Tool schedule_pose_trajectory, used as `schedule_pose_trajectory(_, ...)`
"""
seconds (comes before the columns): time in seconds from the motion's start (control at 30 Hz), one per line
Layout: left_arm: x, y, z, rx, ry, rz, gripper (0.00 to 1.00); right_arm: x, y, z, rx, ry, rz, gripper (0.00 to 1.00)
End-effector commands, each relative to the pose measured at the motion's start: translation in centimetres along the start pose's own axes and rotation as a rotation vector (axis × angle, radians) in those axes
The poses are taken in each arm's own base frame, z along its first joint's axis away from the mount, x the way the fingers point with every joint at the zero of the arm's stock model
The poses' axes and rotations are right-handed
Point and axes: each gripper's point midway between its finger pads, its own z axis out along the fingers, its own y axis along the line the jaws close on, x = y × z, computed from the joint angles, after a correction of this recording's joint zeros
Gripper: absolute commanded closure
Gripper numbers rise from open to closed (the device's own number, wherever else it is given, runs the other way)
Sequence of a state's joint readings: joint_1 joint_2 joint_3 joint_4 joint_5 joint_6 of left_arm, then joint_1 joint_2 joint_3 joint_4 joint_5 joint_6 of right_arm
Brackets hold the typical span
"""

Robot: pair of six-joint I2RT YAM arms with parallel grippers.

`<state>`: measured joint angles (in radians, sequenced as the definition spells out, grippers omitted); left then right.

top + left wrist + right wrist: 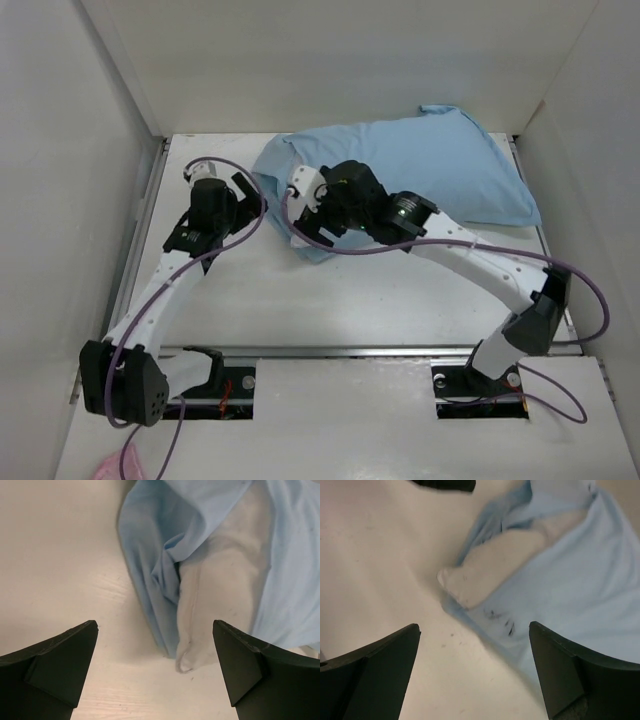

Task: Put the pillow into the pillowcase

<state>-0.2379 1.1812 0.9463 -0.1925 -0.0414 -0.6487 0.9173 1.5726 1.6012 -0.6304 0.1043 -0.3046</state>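
While wide and empty, left pincer (155, 627) and right pincer (474, 626), both arms forward, at the pillowcase (440, 160) mouth

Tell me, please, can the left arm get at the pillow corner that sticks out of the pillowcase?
Probably yes. The left gripper hangs open to the left of the pillow corner, which pokes bare from the pillowcase mouth. Nothing lies between, though the right gripper hovers close by.

Overhead; wrist close-ups on pillowcase (145, 575) mouth
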Motion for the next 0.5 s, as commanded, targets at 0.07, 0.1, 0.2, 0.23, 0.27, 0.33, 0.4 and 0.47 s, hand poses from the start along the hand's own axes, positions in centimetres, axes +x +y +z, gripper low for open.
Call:
schedule_pose_trajectory(0.07,3.3,4.4,-1.6,-0.092,0.016,-0.075,0.00,-0.9,0.5,4.9,-0.116,0.061,-0.392,0.05)
schedule_pose_trajectory(0.1,3.7,4.7,-1.8,-0.094,0.018,-0.090,0.00,0.8,0.6,7.2,-0.124,0.128,-0.445,0.05)
schedule_pose_trajectory(0.2,4.4,5.1,-2.4,-0.073,0.017,-0.107,0.00,3.5,-1.0,11.2,-0.031,0.253,-0.526,0.04)
schedule_pose_trajectory(0.23,4.2,4.9,-2.6,-0.065,0.008,-0.118,0.00,3.9,-1.4,12.3,-0.012,0.271,-0.566,0.04)
schedule_pose_trajectory(0.27,4.6,5.2,-2.5,-0.072,0.016,-0.118,0.00,4.5,-2.5,13.1,0.037,0.302,-0.566,0.04)
schedule_pose_trajectory(0.33,4.6,5.3,-2.5,-0.072,0.016,-0.118,0.00,5.7,-3.0,15.6,0.037,0.330,-0.556,0.04)
schedule_pose_trajectory(0.4,5.0,5.8,-2.1,-0.099,0.031,-0.115,0.00,6.2,-5.0,16.6,0.081,0.349,-0.502,0.17)
schedule_pose_trajectory(0.47,5.3,5.9,-2.0,-0.101,0.047,-0.105,0.00,7.1,-6.0,17.5,0.122,0.360,-0.426,0.49)
